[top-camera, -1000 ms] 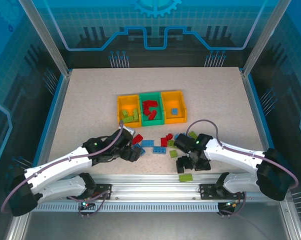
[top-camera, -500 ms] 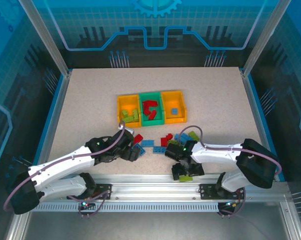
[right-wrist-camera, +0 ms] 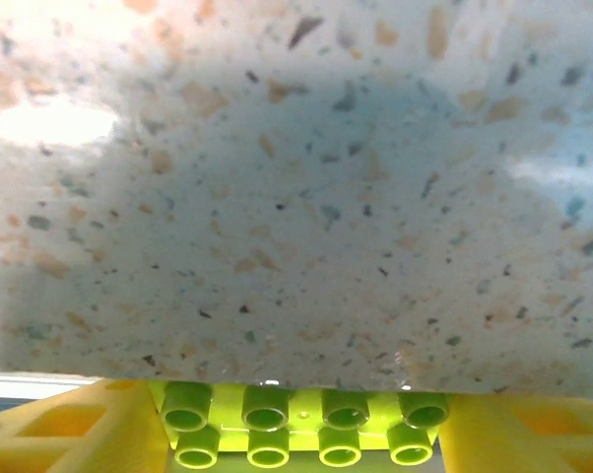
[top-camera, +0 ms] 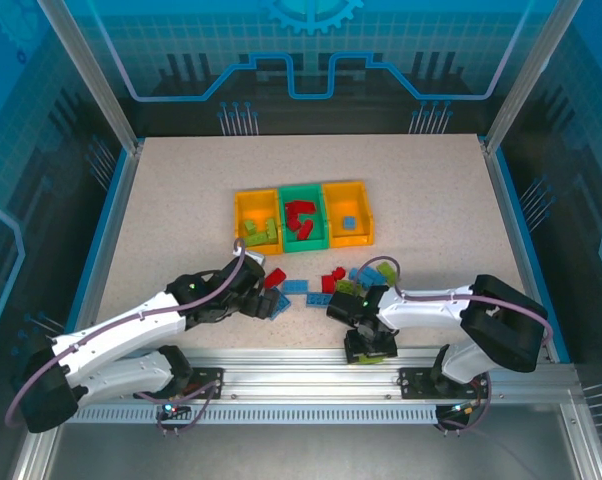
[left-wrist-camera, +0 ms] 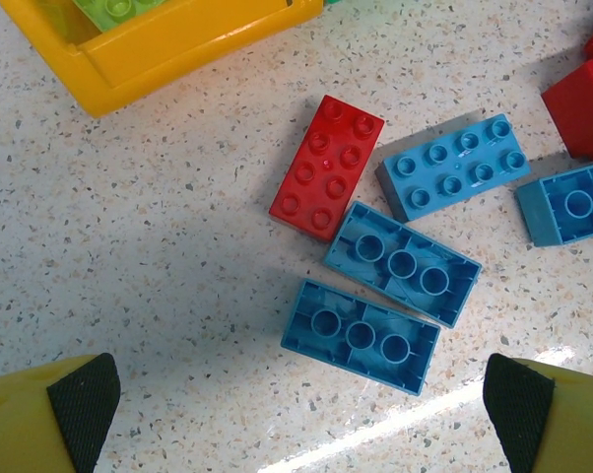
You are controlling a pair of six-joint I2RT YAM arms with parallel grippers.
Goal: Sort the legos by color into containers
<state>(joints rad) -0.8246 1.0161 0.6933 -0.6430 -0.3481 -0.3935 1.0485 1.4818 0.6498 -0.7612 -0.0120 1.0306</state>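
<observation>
Moved back toward the near edge of the table [top-camera: 181, 200] over the last second, the right claw [top-camera: 369, 345] is now set down where a lime green brick [right-wrist-camera: 296, 424] lies. Its jaws have been drawn partway in, and the brick is clamped lengthwise between the yellow fingers [right-wrist-camera: 60, 424], studs up, both short ends met by them. Speckled tabletop is seen beyond the brick.

The left claw [left-wrist-camera: 298, 404] is held wide open above the table with nothing in it. Just beyond its fingertips two blue bricks [left-wrist-camera: 361, 335] are seen lying hollow side up, almost touching each other. A red brick [left-wrist-camera: 326, 168] lies studs up just past them, and a third blue brick [left-wrist-camera: 454, 168], studs up, is beside it. A corner of the left yellow bin [left-wrist-camera: 178, 39] is seen further out.

From above, a loose cluster of bricks [top-camera: 341, 280] is spread between the two claws. Behind it the three bins are joined in a row: lime green pieces are held in the left yellow bin, red ones in the green bin [top-camera: 284, 225], and one blue piece in the right yellow bin [top-camera: 366, 215].
</observation>
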